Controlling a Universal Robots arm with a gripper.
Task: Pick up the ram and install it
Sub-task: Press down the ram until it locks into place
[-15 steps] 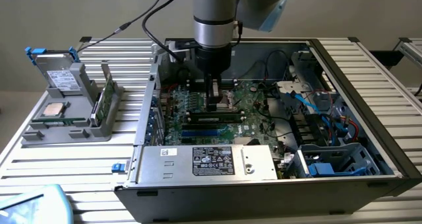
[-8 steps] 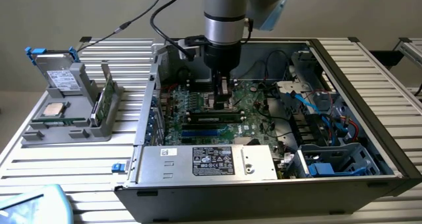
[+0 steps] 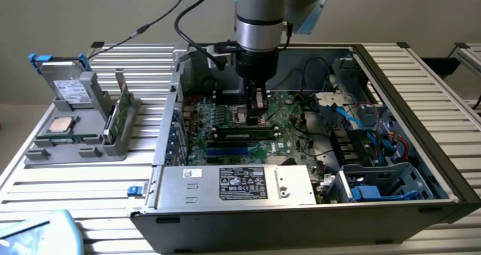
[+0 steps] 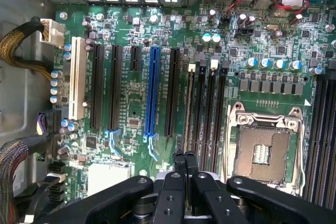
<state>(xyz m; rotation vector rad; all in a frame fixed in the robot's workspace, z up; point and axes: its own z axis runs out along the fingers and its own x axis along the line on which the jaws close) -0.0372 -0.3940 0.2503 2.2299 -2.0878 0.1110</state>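
Note:
The ram (image 3: 242, 135) lies lengthwise in a black slot on the green motherboard (image 3: 218, 125), inside the open computer case. In the wrist view the ram (image 4: 188, 108) appears edge-on as a thin strip in the slot beside the processor socket (image 4: 262, 150). My gripper (image 3: 256, 115) hangs straight down over the board, just above the ram. Its fingers are shut together, and the gripper (image 4: 184, 156) tips sit in line with one end of the stick. Whether they touch it I cannot tell.
A grey holder (image 3: 75, 137) at the exterior view's left carries a silver processor chip (image 3: 62, 124), a drive with blue rails (image 3: 66, 80) and an upright green stick (image 3: 120, 108). The power supply (image 3: 240, 183), cable bundles (image 3: 368, 125) and case walls (image 3: 421, 114) hem the board in.

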